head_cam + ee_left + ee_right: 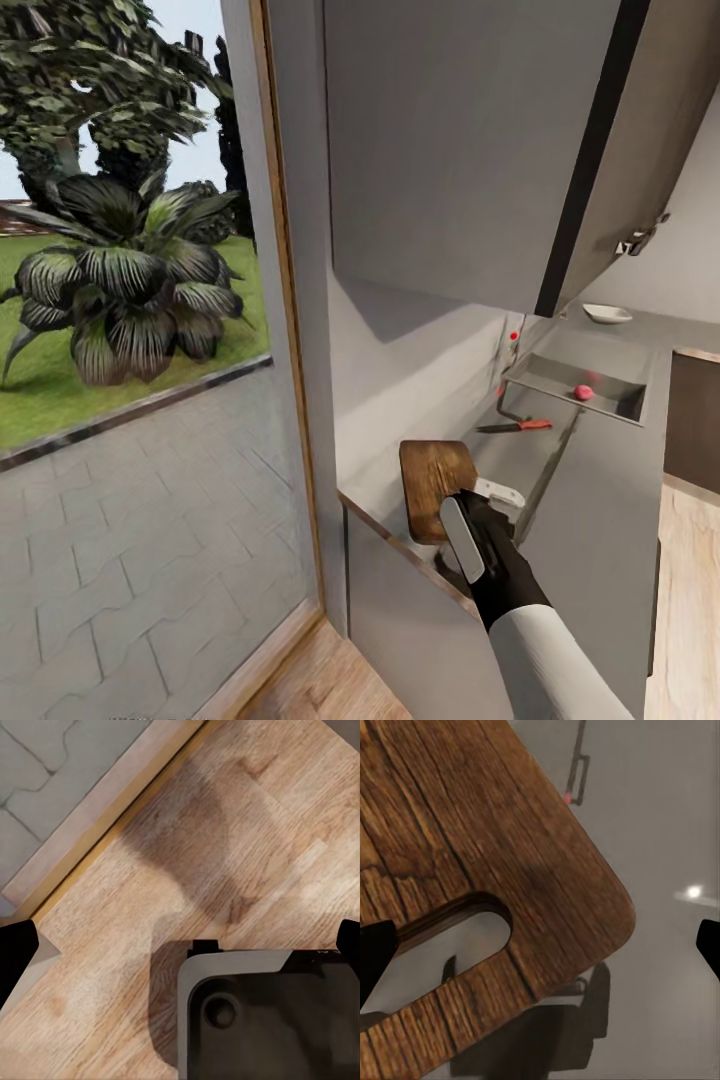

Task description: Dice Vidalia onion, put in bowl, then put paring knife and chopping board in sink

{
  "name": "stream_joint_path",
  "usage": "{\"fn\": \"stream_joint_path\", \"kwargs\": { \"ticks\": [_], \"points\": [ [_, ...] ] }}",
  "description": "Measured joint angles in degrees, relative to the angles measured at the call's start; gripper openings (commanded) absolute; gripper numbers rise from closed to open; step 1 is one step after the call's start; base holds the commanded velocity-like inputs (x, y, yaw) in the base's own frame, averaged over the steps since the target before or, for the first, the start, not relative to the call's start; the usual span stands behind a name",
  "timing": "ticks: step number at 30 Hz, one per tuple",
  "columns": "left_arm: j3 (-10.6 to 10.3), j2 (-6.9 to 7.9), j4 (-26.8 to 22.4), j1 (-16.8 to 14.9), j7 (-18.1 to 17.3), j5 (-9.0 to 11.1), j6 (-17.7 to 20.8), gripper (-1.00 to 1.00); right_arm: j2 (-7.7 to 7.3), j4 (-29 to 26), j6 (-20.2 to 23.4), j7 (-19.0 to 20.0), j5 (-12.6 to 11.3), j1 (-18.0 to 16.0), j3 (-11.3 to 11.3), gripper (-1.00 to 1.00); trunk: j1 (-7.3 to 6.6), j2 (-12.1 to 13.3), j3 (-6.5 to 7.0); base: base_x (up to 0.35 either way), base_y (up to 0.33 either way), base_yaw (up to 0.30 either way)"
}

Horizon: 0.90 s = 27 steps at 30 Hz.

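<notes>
Clearly our right gripper [497, 497], fingers spread and empty, hung over the near handle end of the chopping board [434, 483]; beyond it along the countertop [590, 520] lay the paring knife [520, 425], then the Vidalia onion [584, 392] in the sink [560, 375].

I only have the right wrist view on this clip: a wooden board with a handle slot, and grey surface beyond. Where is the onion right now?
Observer: The Vidalia onion lies in the sink, further along the countertop than the chopping board.
Operator: And the knife?
Observer: The paring knife lies on the countertop between board and sink, red handle toward the room.
Operator: Is the bowl out?
Observer: Yes, the bowl sits on the countertop beyond the sink.
Operator: What is the left arm doing?
Observer: Its wrist camera looks down at the wood floor, with the fingertips apart.
</notes>
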Motion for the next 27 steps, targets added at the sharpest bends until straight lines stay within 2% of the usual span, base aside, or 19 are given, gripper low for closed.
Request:
{"fn": "stream_joint_path", "kwargs": {
  "ticks": [27],
  "points": [
    [0.00,0.02,0.00,0.00,0.00,-0.03,0.00,1.00,-0.01,1.34,-0.18,0.03,0.08,0.00,-0.31,1.00,0.00,0.00,-1.06,0.000,0.000,0.000]
  ]
}}
